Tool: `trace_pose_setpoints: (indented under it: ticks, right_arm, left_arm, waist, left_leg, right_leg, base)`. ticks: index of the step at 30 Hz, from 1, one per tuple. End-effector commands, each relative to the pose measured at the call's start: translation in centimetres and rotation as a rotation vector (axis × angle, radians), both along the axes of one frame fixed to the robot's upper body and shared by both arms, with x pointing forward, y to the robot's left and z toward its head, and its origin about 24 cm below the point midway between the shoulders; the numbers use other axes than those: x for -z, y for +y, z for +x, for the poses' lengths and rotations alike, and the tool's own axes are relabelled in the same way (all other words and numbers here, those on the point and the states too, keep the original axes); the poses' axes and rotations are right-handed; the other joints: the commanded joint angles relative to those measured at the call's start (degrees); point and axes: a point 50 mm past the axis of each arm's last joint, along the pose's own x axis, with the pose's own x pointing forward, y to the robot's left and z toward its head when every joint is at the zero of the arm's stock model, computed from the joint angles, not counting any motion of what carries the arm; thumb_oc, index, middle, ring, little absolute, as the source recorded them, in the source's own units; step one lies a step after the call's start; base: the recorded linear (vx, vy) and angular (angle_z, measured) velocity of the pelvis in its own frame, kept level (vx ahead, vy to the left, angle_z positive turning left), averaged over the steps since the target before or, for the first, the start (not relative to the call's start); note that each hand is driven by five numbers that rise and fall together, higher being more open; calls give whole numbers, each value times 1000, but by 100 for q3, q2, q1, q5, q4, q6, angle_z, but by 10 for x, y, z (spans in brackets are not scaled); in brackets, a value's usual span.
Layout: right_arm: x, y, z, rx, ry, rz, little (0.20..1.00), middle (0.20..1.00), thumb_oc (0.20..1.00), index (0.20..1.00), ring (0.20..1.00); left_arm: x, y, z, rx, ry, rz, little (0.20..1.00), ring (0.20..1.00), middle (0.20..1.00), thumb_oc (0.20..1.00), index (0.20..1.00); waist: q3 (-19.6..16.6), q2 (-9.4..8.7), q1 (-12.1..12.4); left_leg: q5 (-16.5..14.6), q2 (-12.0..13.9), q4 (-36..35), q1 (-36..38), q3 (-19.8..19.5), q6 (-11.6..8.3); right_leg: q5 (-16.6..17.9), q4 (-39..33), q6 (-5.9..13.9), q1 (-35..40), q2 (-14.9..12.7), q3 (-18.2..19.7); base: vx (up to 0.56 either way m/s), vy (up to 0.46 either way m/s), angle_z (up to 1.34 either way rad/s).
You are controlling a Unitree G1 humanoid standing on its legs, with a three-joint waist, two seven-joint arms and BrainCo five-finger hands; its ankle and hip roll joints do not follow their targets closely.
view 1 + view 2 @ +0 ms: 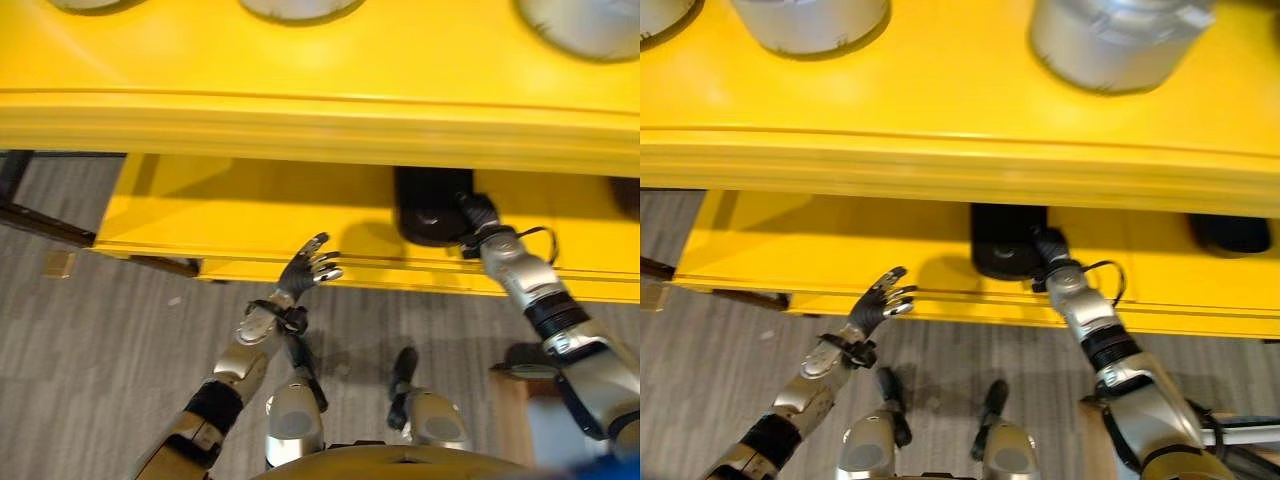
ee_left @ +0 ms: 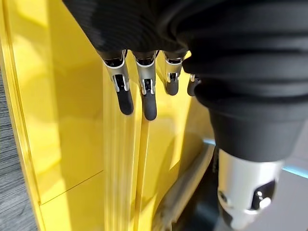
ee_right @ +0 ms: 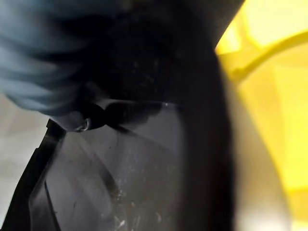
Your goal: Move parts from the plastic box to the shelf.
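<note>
A yellow shelf [image 1: 300,120] has an upper board and a lower board [image 1: 200,210]. On the lower board lies a black part [image 1: 425,205], partly under the upper board. My right hand [image 1: 478,215] reaches in against the part's right side; its fingers are hidden by the part and the shelf. The right wrist view shows the black part [image 3: 144,168] very close, with yellow shelf behind it. My left hand [image 1: 310,265] hovers open by the lower board's front edge, holding nothing. Its fingers [image 2: 125,91] are spread and point up and to the right, toward the shelf.
Silver cylindrical parts [image 1: 1110,40] [image 1: 810,20] stand on the upper board. A second black part [image 1: 1230,233] lies on the lower board at the far right. Grey floor lies below the shelf, with a brown wooden piece [image 1: 510,400] by my right arm.
</note>
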Motion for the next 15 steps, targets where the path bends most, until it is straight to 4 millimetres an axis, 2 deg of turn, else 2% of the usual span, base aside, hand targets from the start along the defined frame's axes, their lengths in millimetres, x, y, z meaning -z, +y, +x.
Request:
trace_pose_setpoints:
  ticks: [1,3,4,6,7,10,15]
  right_arm:
    - [-66,26,19,-81,-243,1,200,200,200,200,200]
    - [-80,21,21,-63,-279,-26,200,200,200,200,200]
    - [-85,21,22,-62,-284,-31,200,200,200,200,200]
    - [-94,26,26,-85,-290,-64,200,200,200,200,200]
    - [-103,27,30,-80,-289,-80,200,200,200,200,200]
    - [-112,13,32,-28,-281,-72,200,200,200,200,200]
    - [-111,-1,33,29,-237,-53,200,200,200,200,200]
  left_arm:
    - [9,2,-6,11,42,46,1000,1000,1000,1000,1000]
    - [6,4,-4,11,45,58,1000,1000,1000,1000,1000]
    - [6,5,-5,3,51,55,1000,1000,1000,1000,1000]
    - [6,8,-8,-33,62,35,1000,1000,1000,1000,1000]
    - [5,16,-15,-68,63,11,1000,1000,1000,1000,1000]
    - [7,21,-18,-64,64,-6,1000,1000,1000,1000,1000]
    - [4,15,-19,-51,53,-36,1000,1000,1000,1000,1000]
  waist:
    - [33,-179,102]
    - [138,-133,131]
    - [188,-132,172]
    - [301,-173,339]
    - [368,-137,448]
    - [455,-138,453]
    - [459,-130,430]
  left_leg:
    - [-512,243,353,311,-232,-401]
    - [-664,108,529,241,-369,-314]
    - [-739,58,694,165,-558,-298]
    - [-911,-24,1252,-147,-1401,-288]
    - [-965,-71,1028,-115,-1531,-219]
    - [-1087,-98,1222,-205,-1489,-179]
    - [-1206,-147,1433,-400,-1451,-133]
  right_leg:
    - [-487,816,-47,-450,77,244]
    - [-536,968,-43,-563,32,343]
    - [-532,1019,-49,-620,26,450]
    - [-510,1094,-88,-780,63,854]
    - [-509,1101,-61,-882,104,974]
    - [-533,1212,-78,-1000,119,999]
    - [-585,1431,-80,-1248,99,1043]
  base:
    - [-56,49,15]
    - [-13,39,21]
    - [-4,44,5]
    - [-17,141,-45]
    - [4,203,-97]
    - [-28,98,-71]
    - [-57,25,0]
